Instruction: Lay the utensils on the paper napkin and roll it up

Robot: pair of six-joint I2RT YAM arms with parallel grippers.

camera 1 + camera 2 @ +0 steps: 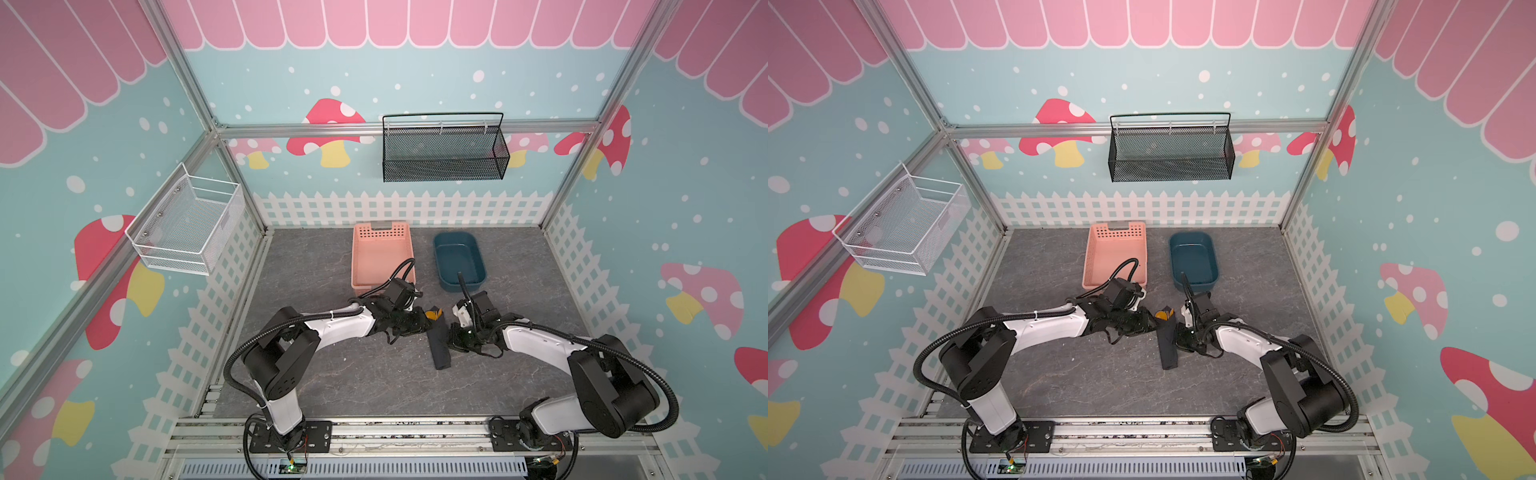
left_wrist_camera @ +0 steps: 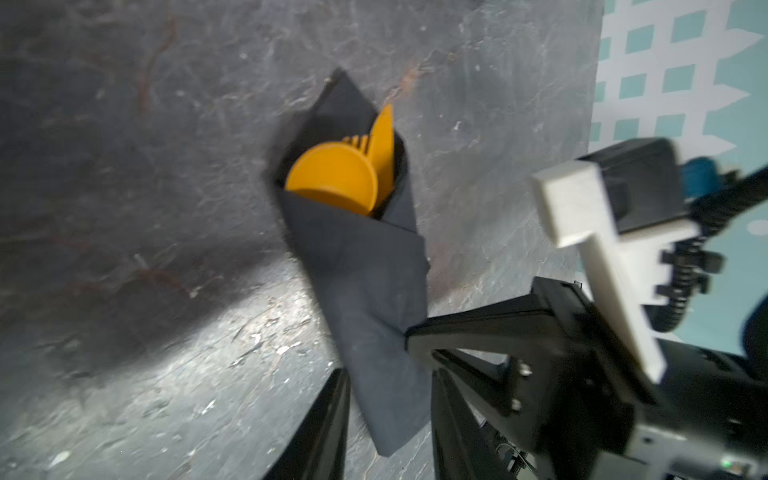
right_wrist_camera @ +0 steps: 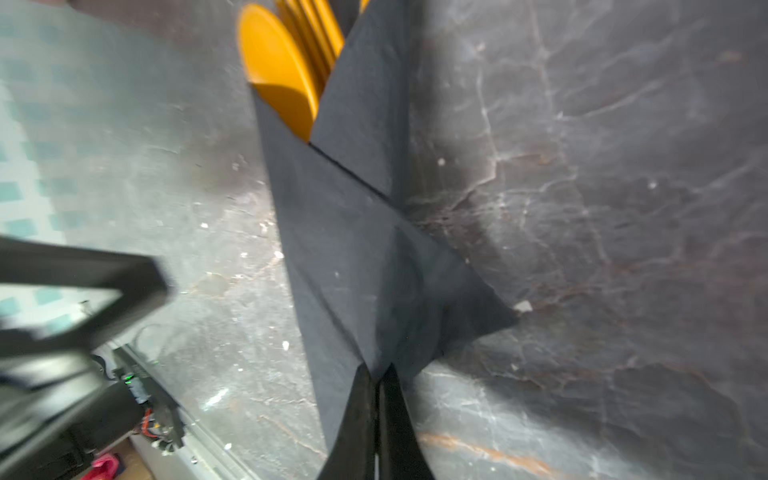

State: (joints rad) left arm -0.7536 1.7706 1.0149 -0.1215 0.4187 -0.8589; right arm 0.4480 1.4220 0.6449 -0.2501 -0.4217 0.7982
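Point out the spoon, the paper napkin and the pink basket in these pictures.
spoon (image 2: pixel 332 178), left wrist view, on its round bowl.
paper napkin (image 3: pixel 353 249), right wrist view, on the outer wrapped fold.
pink basket (image 1: pixel 378 259), in a top view, on its bare floor.

Teal mushroom-print walls (image 1: pixel 415 75) with a white picket-fence border (image 1: pixel 399 208) and aluminium rails (image 1: pixel 291 131) enclose a grey marbled floor (image 1: pixel 332 374).

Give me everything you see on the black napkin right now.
The paper napkin is thin matte black paper, wrapped into a loose, creased roll lying on the grey table between the arms. One end is open, with the orange utensils poking out; a corner flap sticks out at the side. The right hand is shut on a fold near its middle; the left hand is open astride it.
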